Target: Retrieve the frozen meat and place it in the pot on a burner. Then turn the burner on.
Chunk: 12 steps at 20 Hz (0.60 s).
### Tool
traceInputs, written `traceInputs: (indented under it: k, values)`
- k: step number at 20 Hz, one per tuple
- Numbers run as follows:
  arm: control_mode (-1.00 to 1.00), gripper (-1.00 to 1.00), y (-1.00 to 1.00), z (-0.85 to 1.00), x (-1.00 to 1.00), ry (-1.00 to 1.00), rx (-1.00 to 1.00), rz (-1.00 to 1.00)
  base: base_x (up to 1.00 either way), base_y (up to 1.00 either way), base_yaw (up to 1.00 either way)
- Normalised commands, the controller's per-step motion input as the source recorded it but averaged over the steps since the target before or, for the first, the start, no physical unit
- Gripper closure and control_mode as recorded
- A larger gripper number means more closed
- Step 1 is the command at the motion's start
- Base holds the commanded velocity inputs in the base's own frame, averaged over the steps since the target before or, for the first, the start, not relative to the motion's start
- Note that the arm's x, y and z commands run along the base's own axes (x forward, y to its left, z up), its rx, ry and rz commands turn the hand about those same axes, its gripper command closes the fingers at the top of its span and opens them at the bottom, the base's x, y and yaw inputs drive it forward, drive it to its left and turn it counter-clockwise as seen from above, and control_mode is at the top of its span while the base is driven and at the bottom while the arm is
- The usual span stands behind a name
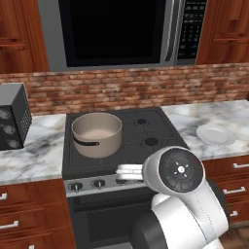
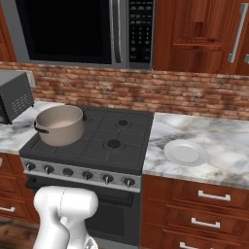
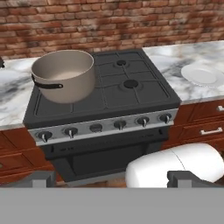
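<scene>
The pot (image 1: pixel 97 134) is sitting on the stove's (image 1: pixel 146 131) front-left burner. The hand view is showing all six knobs (image 3: pixel 119 124); fingers (image 3: pixel 39 180) are standing released, grasping nothing.

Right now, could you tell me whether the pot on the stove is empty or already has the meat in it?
Empty. The pot sits upright on the stove's front left burner, and its pale inside shows bare, with no meat.

Pots (image 1: pixel 97 133): 1
Plates (image 1: pixel 215 134): 1
Stoves (image 2: pixel 97 146): 1
Stove knobs (image 3: pixel 120 124): 6
Microwaves (image 1: pixel 121 31): 1
Toaster ovens (image 1: pixel 12 116): 1
</scene>
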Motion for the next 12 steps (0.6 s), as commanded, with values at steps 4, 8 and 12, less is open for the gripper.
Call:
traceInputs:
  k: [4, 8, 12]
  values:
    - [-1.00, -1.00, 0.22, -0.63, 0.06, -0.12, -0.02, -0.08, 0.00, 0.00, 0.00]
    - [-1.00, -1.00, 0.07, -0.62, 0.13, -0.26, -0.14, 0.01, 0.00, 0.00, 0.00]
    - [-1.00, -1.00, 0.00, -0.80, 0.48, -0.24, 0.00, 0.02, 0.00, 0.00, 0.00]
